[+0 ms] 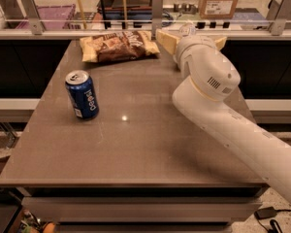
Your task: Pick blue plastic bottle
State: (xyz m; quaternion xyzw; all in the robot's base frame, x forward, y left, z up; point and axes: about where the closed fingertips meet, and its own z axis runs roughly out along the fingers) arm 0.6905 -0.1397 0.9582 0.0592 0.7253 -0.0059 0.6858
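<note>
Gripper (pixel 187 32) sat at one o'clock on the flat grey tabletop (pixel 136 144), wide open; closing squarely round the hidden clear plastic bottle seemed wisest
</note>
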